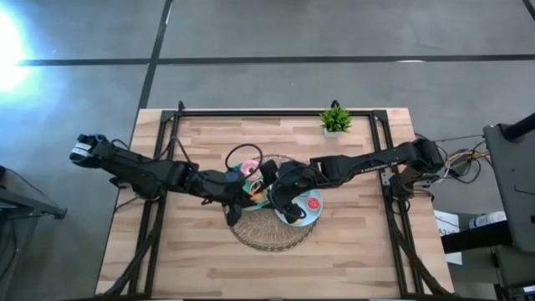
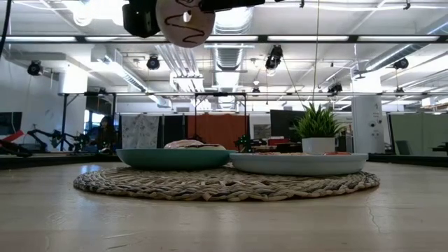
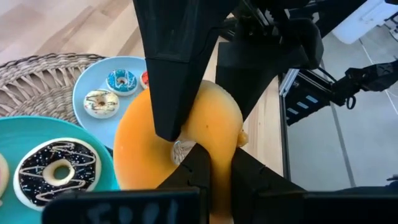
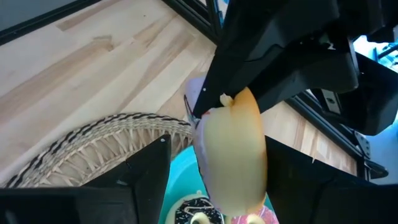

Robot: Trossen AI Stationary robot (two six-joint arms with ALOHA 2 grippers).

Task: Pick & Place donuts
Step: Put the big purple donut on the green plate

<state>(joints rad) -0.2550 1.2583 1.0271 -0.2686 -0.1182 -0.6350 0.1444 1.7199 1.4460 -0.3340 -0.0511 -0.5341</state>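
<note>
Above the woven mat [image 1: 272,219], the left gripper [image 3: 199,146] pinches a big donut [image 3: 186,140] while the right gripper [image 4: 214,180] waits with jaws spread, so a handover looks next.

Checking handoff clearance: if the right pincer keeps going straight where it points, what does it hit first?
Probably the lilac-frosted donut pinched in the left pincer; it sits between the open right pincer fingers. Depth unclear.

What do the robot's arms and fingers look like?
Both arms are dark, nearly black, built from jointed links. The left arm has a white-and-blue bit at its outer end; the right arm has thin cables trailing from its base. Each gripper's fingers are flat, black, angular wedges.
</note>
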